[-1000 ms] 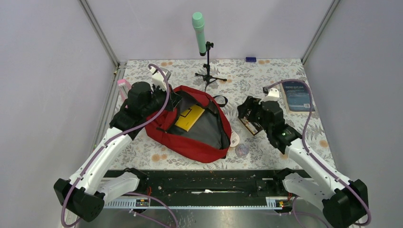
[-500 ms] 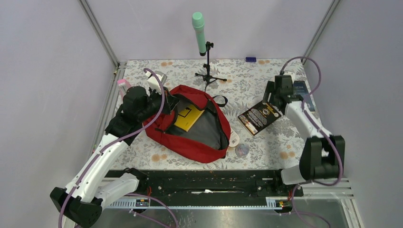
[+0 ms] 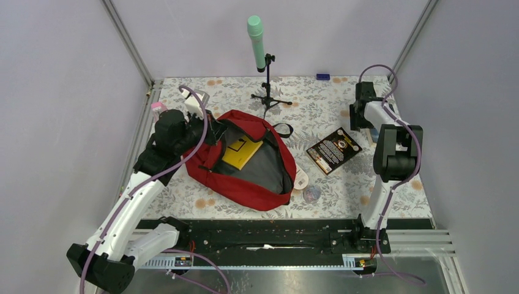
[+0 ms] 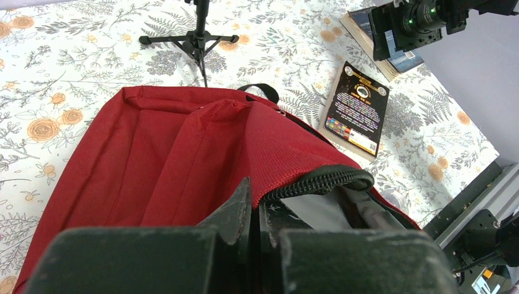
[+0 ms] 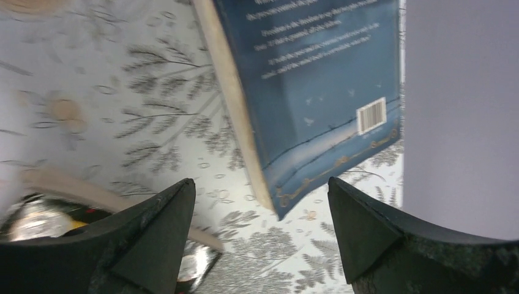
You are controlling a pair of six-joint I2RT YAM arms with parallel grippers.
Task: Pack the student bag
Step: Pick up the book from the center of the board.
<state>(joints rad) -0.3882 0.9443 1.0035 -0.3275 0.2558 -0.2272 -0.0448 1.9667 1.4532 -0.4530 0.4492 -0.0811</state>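
Altogether one student bag (image 3: 245, 190), one microphone (image 3: 256, 43)

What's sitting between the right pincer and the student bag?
A black paperback lies flat between the right pincer and the student bag, apart from both. It shows most clearly in the top view.

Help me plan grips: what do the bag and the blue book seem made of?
Bag: woven fabric, matte red; the weave and soft folds show. Blue book: paper pages, probably a smooth card cover; the cream page edge and printed barcode suggest so.
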